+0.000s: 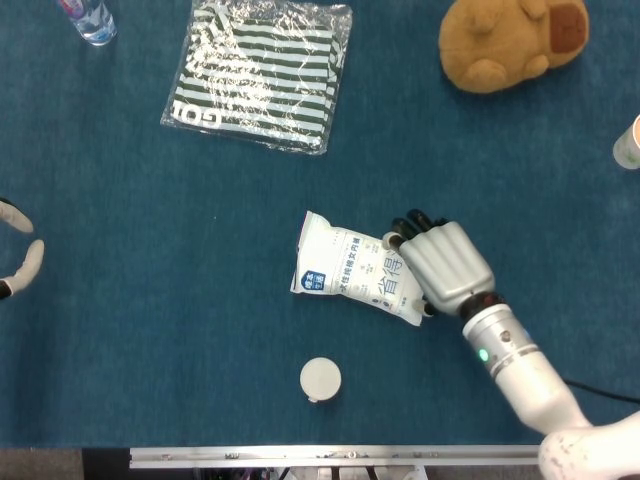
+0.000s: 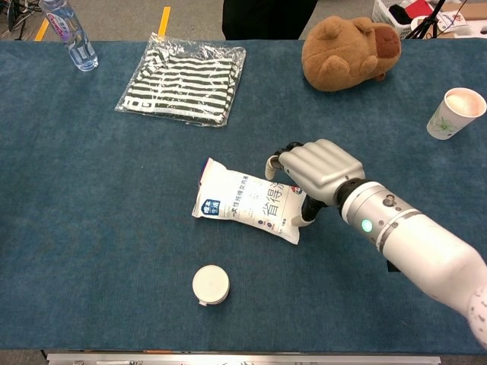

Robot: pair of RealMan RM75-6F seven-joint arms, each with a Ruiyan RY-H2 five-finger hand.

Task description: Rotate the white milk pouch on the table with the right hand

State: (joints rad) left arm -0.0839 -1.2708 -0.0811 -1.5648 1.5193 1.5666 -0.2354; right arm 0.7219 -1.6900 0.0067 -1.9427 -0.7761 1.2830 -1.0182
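Observation:
The white milk pouch (image 1: pixel 345 268) lies flat mid-table, slanted, its blue label at the left end; the chest view shows the pouch (image 2: pixel 240 199) too. My right hand (image 1: pixel 445 265) sits over the pouch's right end. In the chest view the right hand (image 2: pixel 319 169) has its curled fingertips (image 2: pixel 271 163) touching the pouch's far edge, and its thumb (image 2: pixel 306 220) stands by the near right corner. The pouch is not lifted. My left hand (image 1: pixel 15 255) shows only at the far left edge of the head view, fingers apart and holding nothing.
A striped shirt in clear plastic (image 1: pixel 262 72) lies at the back left, with a water bottle (image 2: pixel 70 34) beyond it. A brown plush toy (image 1: pixel 510 40) and a paper cup (image 2: pixel 455 112) stand at the back right. A white round lid (image 1: pixel 320 379) lies in front of the pouch.

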